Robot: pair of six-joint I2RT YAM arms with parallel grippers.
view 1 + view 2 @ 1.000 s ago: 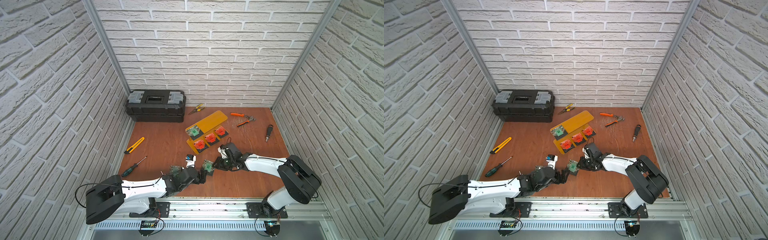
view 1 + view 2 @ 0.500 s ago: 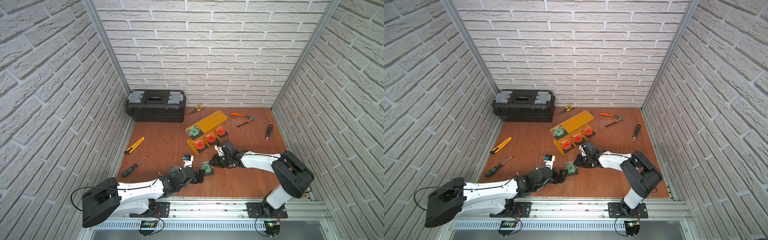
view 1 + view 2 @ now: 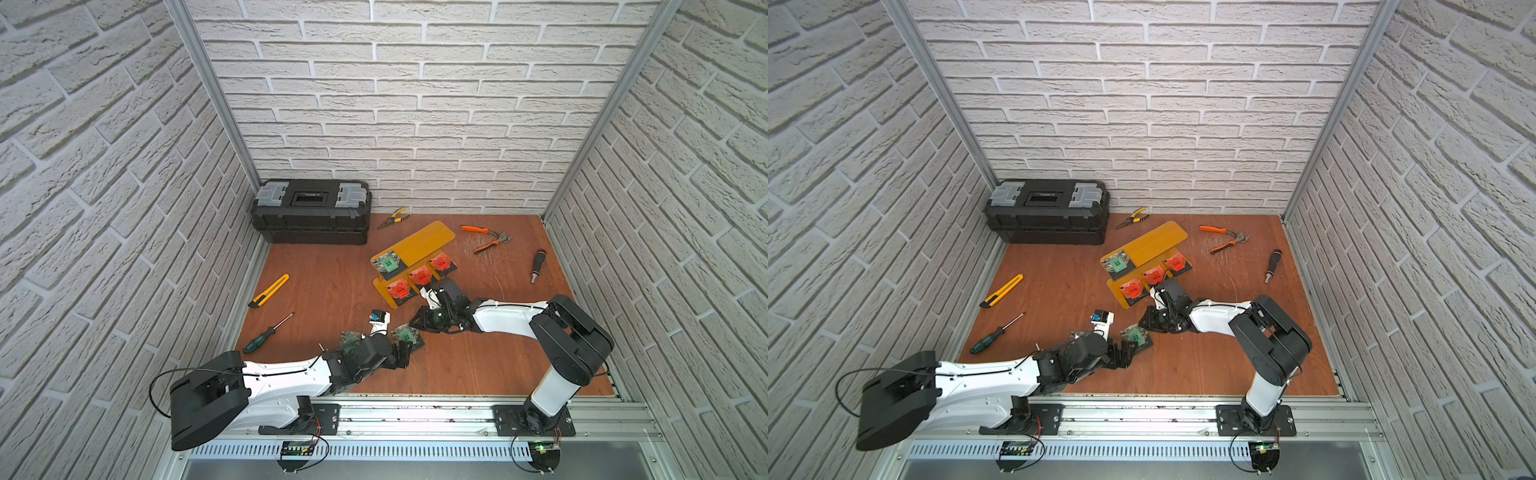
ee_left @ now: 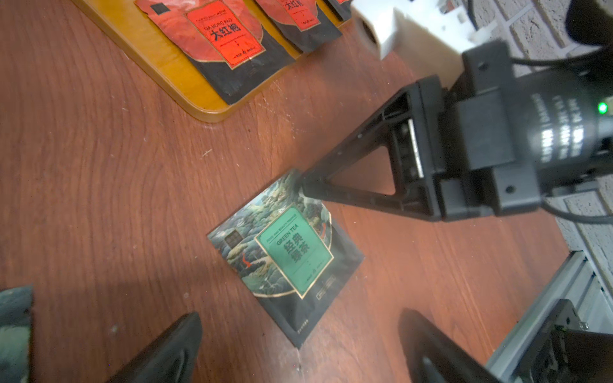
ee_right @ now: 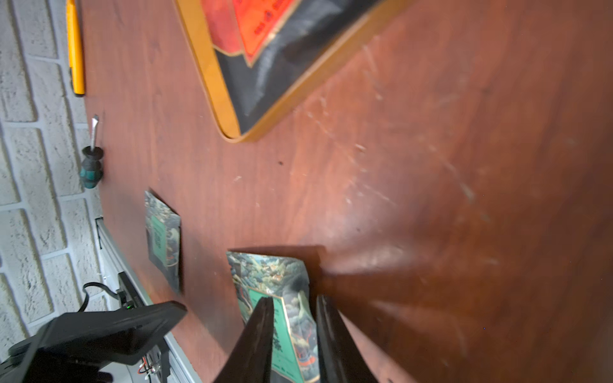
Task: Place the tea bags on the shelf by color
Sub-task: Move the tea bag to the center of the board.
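The amber shelf [image 3: 432, 239] holds a green tea bag [image 3: 387, 262] on its upper plate and three red tea bags [image 3: 420, 275] on its lower plate. Another green tea bag [image 3: 406, 334] [image 4: 292, 252] lies flat on the table between my grippers. My left gripper [image 3: 405, 353] [image 4: 298, 361] is open wide, with the bag's near corner between its fingers. My right gripper [image 3: 415, 324] [image 5: 292, 311] has its jaws a narrow gap apart, tips down on the bag's far corner [image 4: 300, 180]. A third green tea bag [image 5: 164, 238] [image 3: 348, 337] lies beside my left wrist, partly hidden.
A black toolbox [image 3: 311, 212] stands at the back left. Yellow pliers [image 3: 392, 217], orange pliers [image 3: 486, 239] and a black-handled bit driver [image 3: 537, 266] lie at the back and right. A utility knife [image 3: 269, 290] and a green screwdriver [image 3: 266, 332] lie on the left.
My right gripper has slid left onto the green tea bag's far corner, and the bag has shifted slightly left. The left gripper stays open by the bag.
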